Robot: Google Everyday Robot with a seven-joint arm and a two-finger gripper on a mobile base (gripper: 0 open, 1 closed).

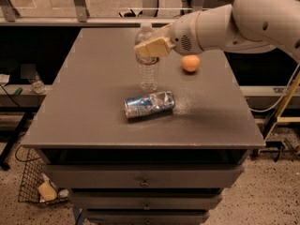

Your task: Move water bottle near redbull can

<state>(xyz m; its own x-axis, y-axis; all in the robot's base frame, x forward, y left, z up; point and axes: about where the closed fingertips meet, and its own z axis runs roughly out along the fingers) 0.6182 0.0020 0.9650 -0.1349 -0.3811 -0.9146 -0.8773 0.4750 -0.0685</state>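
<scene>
The water bottle is a clear ribbed plastic bottle with a white cap and a red-and-white label band. It stands upright on the grey table, just behind the redbull can. The redbull can is blue and silver and lies on its side near the table's middle front. My gripper comes in from the right on a white arm and is shut on the bottle's upper part, at the label band.
A round orange fruit lies on the table to the right of the bottle, under my arm. A smaller clear bottle stands on a low shelf left of the table. A wire basket sits on the floor at the lower left.
</scene>
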